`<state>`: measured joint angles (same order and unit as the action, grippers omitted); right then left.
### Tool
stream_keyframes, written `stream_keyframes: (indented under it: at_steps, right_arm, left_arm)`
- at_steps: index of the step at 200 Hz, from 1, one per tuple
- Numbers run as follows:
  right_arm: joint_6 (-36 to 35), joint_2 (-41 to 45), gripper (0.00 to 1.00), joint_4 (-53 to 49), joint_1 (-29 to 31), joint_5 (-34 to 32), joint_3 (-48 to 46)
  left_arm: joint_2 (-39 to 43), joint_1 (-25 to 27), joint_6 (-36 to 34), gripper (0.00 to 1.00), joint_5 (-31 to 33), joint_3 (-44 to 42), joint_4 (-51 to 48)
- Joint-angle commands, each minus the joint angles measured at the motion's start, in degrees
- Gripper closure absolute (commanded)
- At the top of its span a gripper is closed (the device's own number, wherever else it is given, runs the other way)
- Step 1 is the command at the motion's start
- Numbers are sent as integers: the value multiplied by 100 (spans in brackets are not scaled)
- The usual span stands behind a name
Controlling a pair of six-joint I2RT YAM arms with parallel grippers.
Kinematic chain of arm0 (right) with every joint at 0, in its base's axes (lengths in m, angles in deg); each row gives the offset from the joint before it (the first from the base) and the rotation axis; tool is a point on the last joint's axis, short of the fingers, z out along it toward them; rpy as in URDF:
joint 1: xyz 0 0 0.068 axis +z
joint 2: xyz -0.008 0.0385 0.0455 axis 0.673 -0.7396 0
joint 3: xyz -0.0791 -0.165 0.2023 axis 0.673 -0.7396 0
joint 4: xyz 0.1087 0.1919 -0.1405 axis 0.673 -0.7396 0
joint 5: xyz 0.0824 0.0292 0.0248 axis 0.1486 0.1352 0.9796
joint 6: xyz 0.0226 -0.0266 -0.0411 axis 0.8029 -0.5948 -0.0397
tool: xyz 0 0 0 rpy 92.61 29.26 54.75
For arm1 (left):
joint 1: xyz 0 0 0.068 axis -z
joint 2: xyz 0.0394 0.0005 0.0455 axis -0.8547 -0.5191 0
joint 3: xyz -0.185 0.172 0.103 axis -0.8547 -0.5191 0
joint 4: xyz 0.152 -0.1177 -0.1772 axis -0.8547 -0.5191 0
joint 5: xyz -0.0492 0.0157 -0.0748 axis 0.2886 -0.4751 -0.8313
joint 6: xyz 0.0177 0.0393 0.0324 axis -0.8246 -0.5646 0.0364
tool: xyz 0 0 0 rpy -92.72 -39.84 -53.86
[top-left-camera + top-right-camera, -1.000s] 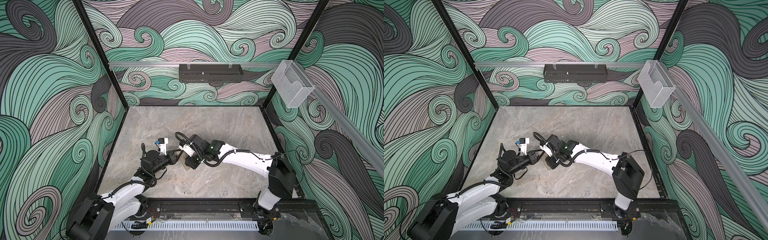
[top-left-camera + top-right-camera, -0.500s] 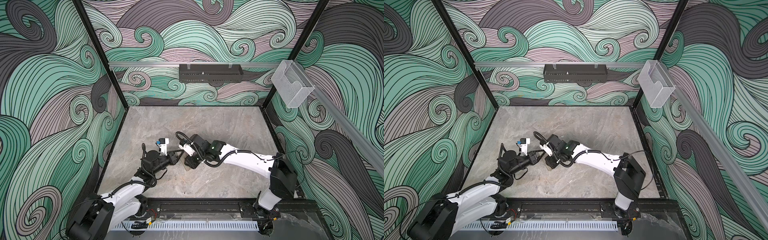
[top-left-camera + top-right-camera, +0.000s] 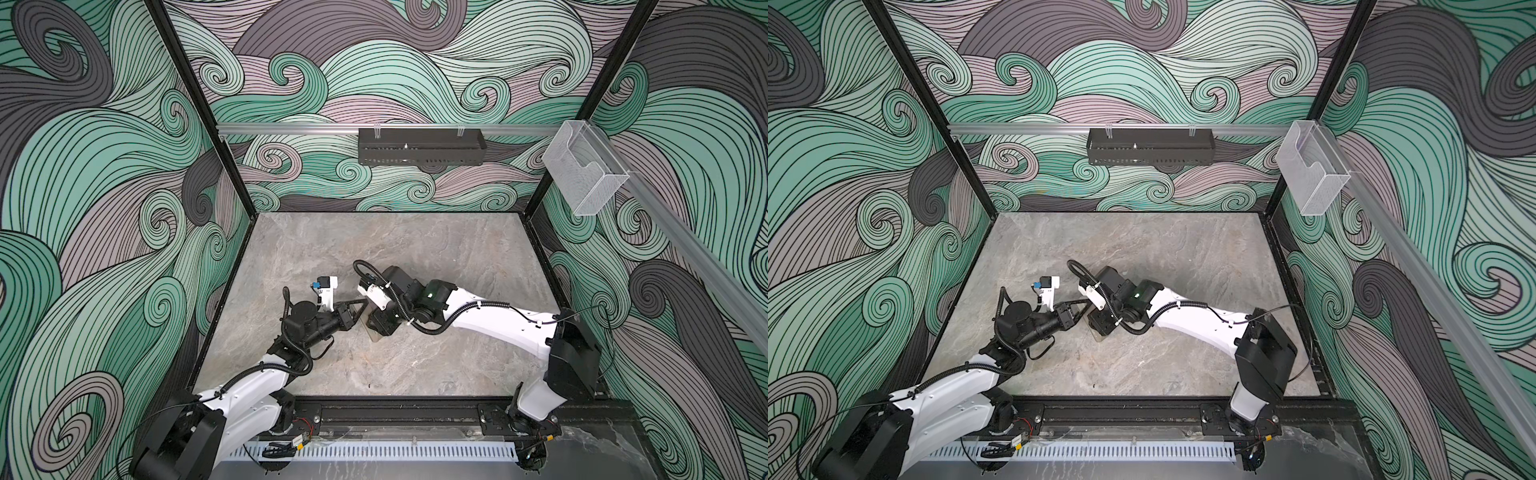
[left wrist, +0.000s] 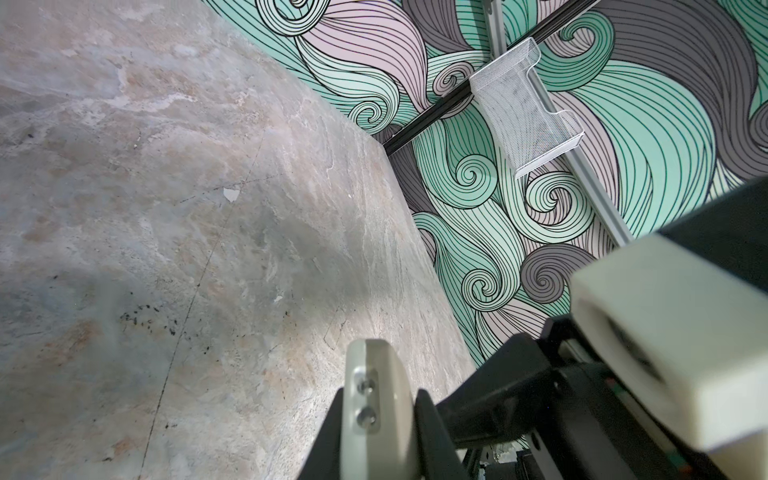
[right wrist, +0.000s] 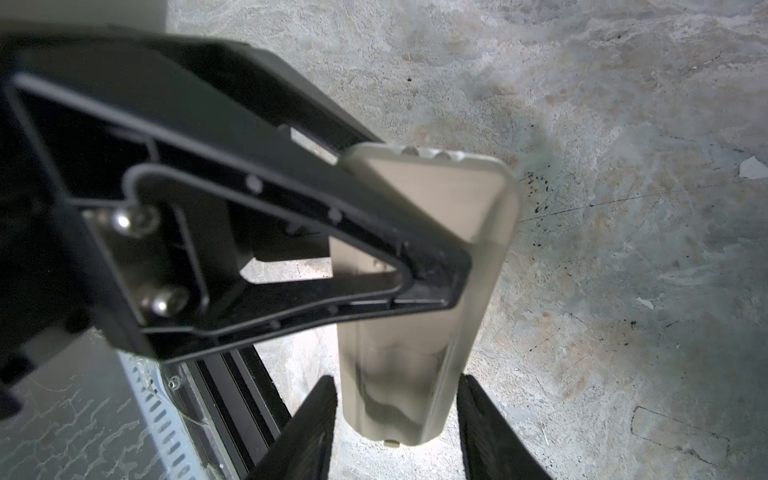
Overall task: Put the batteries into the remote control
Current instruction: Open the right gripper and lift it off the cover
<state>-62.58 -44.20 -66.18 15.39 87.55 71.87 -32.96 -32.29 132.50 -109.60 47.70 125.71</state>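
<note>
The remote control point(image 5: 436, 199) is held off the grey table with its plain pale back to the right wrist camera. My left gripper point(image 3: 359, 305) point(image 3: 1079, 305) is shut on it, and one of its black fingers point(image 5: 291, 232) lies across the back. In the left wrist view the remote's pale edge point(image 4: 374, 365) shows between the left gripper point(image 4: 379, 399) jaws. My right gripper point(image 5: 397, 382) point(image 3: 380, 326) is open, straddling the remote's end with a gap on each side. In both top views only a pale sliver of the remote point(image 3: 371, 332) point(image 3: 1096, 334) shows under the right gripper. The batteries are out of view.
Both arms meet at the table's middle, left of centre. A black rack point(image 3: 422, 145) hangs on the back wall rail and a white wire-mesh holder point(image 3: 586, 170) on the right rail. A black rail point(image 3: 395, 411) runs along the front edge. Patterned walls enclose three sides.
The right gripper's jaws have spread away from the remote's sides. Both arms have stayed almost in place, and the left gripper still grips the remote.
</note>
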Motion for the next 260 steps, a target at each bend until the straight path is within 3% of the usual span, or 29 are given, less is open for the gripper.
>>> stream_keyframes:
  at_steps: [1, 97, 191, 260]
  right_arm:
    - [35, 218, 50, 16, 20, -86, -4]
    - [52, 547, 47, 166, -66, -144, -208]
    - [-267, 1306, 44, 1329, -556, 1109, -1383]
    - [-560, 1262, 42, 1454, -649, 1238, -1759]
  left_arm:
    - [166, 46, -19, 100, -29, 148, -28]
    - [347, 46, -31, 100, -20, 158, -244]
    - [397, 46, -63, 100, -196, 249, -312]
    - [385, 47, -76, 100, -231, 302, -373]
